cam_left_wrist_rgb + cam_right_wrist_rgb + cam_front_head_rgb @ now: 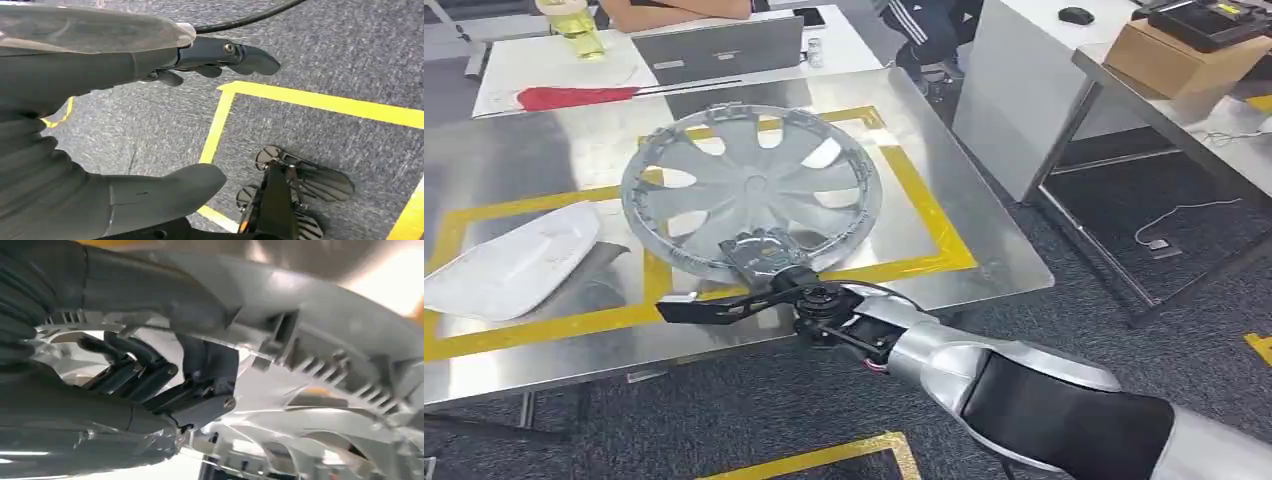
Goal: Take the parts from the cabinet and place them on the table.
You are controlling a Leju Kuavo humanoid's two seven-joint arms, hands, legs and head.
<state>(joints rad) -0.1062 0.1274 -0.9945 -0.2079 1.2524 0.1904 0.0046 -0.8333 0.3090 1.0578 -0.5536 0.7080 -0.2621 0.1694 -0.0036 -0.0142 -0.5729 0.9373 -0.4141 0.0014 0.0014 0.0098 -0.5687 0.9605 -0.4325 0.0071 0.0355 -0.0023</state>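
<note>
My right hand (759, 255) grips the near rim of the round silver-grey plastic wheel cover (751, 187), w/ fingers (150, 372) hooked thru it, cover over the yellow-taped steel table (984, 255) beside a white moulded part (514, 262); left hand (100, 120) hangs w/ fingers apart, empty.

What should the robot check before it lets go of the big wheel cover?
1. Right hand grips the wheel cover at its near rim: ok.
2. Wheel cover is over the steel table, partly inside the yellow tape square: ok.
3. Cover lying fully flat on the table: cannot tell; the near edge may be lifted.
4. White part lies apart from the cover, to its left: ok.
5. Left hand hangs over the carpet, holding nothing: ok.
</note>
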